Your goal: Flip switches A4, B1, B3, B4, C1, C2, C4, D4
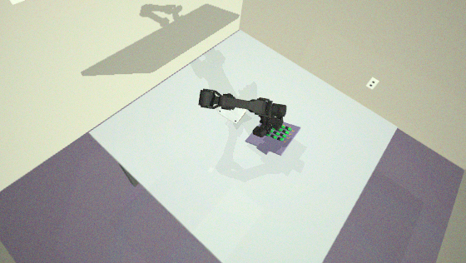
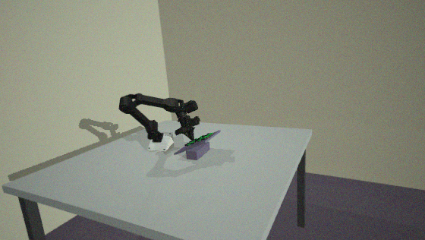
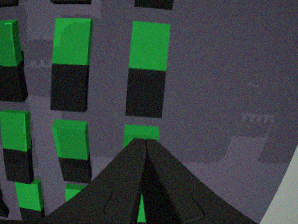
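The switches (image 3: 148,70) are sitting in green-and-black rows on a tilted purple panel (image 2: 197,143), which is resting on the desk (image 2: 247,171) just in front of the arm's white base (image 2: 161,144). They are looking like stiff rockers that will probably snap over under a firm push on the raised end, nothing to grip. The end effector (image 3: 143,145) is pointing down at the right-hand column with its fingers pressed together and holding nothing, making a blunt tip for pressing.
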`<act>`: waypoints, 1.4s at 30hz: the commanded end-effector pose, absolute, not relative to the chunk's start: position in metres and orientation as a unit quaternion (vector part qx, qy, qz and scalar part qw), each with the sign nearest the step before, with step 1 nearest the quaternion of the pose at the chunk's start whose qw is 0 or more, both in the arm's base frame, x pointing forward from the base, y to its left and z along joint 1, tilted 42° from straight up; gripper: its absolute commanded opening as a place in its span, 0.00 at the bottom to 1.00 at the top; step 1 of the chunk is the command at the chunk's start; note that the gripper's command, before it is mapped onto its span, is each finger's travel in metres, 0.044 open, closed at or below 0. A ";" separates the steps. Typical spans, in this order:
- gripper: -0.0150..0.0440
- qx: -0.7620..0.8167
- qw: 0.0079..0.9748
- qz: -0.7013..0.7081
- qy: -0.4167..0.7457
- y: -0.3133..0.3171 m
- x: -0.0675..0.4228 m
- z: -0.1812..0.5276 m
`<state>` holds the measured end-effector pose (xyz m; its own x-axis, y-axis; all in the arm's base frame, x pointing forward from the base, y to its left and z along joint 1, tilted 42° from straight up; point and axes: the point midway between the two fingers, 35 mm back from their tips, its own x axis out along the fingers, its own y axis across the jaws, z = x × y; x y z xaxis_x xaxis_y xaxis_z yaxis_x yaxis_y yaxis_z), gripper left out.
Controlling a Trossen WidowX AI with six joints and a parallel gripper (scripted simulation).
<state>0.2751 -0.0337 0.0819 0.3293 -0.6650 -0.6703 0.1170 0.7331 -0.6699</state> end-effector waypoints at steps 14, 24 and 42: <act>0.25 -0.264 0.770 -0.251 0.523 -0.035 0.275 0.079; 0.25 -0.264 0.770 -0.251 0.523 -0.036 0.275 0.078; 0.25 -0.264 0.770 -0.251 0.523 -0.037 0.276 0.077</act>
